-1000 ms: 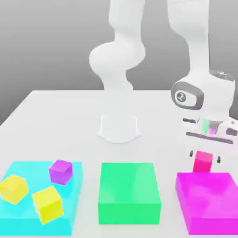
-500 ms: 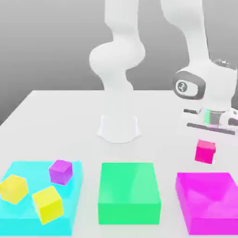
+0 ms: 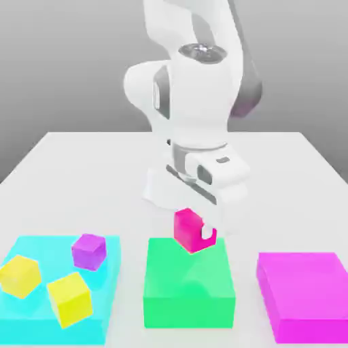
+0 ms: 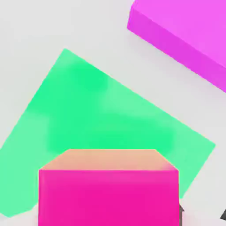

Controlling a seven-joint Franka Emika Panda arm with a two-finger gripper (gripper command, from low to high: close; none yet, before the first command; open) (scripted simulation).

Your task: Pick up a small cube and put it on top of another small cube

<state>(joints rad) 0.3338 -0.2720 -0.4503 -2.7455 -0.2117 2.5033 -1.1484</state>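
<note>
The small hot-pink cube (image 3: 187,228) hangs tilted just above the back edge of the flat green block (image 3: 189,285). My gripper (image 3: 194,234) is shut on it under the white hand. In the hand view the pink cube (image 4: 108,194) sits close in front, with the green block (image 4: 101,114) below it. The small purple cube (image 3: 89,250) rests on the flat cyan block (image 3: 102,319) at the exterior view's left, well away from the gripper.
Two yellow cubes (image 3: 20,275) (image 3: 69,298) lie on the cyan block beside the purple one. A large flat magenta block (image 3: 302,296) (image 4: 185,31) lies at the exterior view's right. The arm's white base (image 3: 173,187) stands behind the green block.
The arm has swung from above the magenta block at the exterior view's right to the middle, carrying the hot-pink cube over the green block. The other cubes have not moved.
</note>
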